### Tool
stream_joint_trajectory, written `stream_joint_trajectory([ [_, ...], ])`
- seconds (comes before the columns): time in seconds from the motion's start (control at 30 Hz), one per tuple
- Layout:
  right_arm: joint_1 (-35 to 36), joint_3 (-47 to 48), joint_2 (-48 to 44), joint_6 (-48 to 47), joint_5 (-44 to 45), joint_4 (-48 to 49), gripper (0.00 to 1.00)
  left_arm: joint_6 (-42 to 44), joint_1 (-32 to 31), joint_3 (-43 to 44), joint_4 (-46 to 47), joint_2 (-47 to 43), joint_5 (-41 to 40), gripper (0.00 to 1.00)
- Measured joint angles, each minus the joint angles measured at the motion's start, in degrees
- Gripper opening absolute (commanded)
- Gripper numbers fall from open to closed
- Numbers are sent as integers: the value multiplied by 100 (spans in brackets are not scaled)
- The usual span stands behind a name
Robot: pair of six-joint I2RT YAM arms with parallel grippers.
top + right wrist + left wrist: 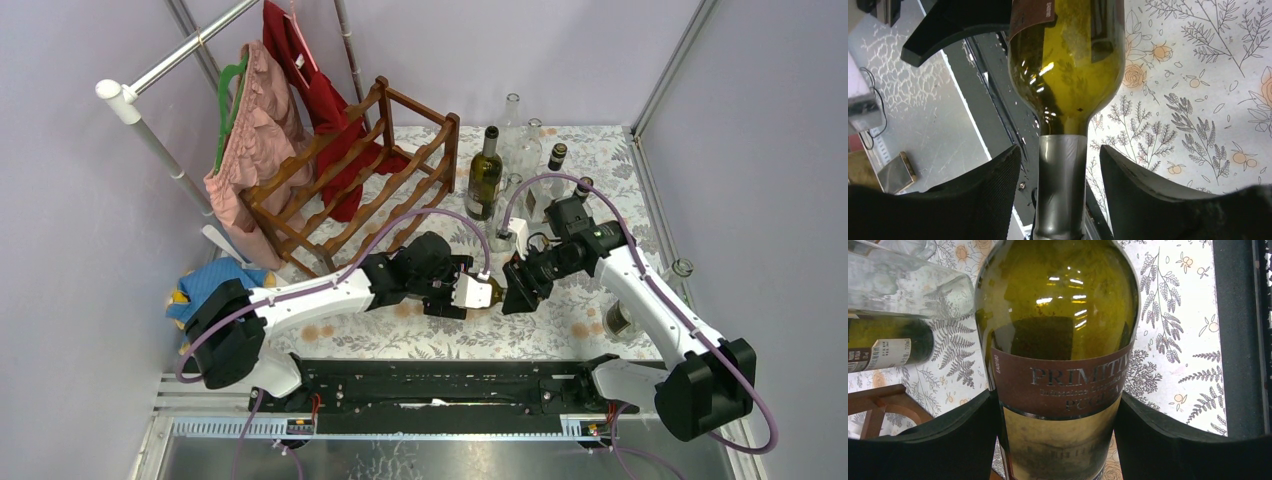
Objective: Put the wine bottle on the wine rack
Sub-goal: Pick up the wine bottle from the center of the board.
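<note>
At the back left sits the dark reddish-brown wooden wine rack [360, 180]. In front of it, well apart, the left gripper [1057, 396] clamps the body of the olive-green glass wine bottle [1058, 315], which lies level above the floral cloth [590, 170]. The right gripper [1060, 160] has its fingers [993, 190] straddling the grey-capped neck, gaps showing on both sides.

Overhead; wrist close-ups, same wine bottle [1058, 300]
</note>
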Motion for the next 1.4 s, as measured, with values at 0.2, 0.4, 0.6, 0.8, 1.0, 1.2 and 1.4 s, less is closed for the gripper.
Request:
stream_joint_trajectory([
  [0.2, 7, -55, 2, 323, -33, 234, 58, -2, 0, 50, -55, -42, 4, 0],
  [0.4, 7, -109, 2, 505, -52, 317, 39, -2, 0, 50, -63, -46, 7, 0],
  [0.6, 9, -111, 2, 610, -68, 323, 9, -17, 0, 52, -70, -50, 7, 0],
  [0.8, 9, -111, 2, 649, -160, 326, 0, -70, 0, 59, -122, -66, 15, 5],
  [1.0, 4, -15, 2, 800, -240, 304, 0, -269, 0, 144, -278, -94, 24, 53],
  [1.2, -15, 63, 37, 1137, -468, 374, 0, -442, 7, 144, -413, -269, -17, 45],
  [1.4, -22, 63, 74, 1327, -533, 391, 13, -498, 7, 212, -570, -232, 15, 0],
])
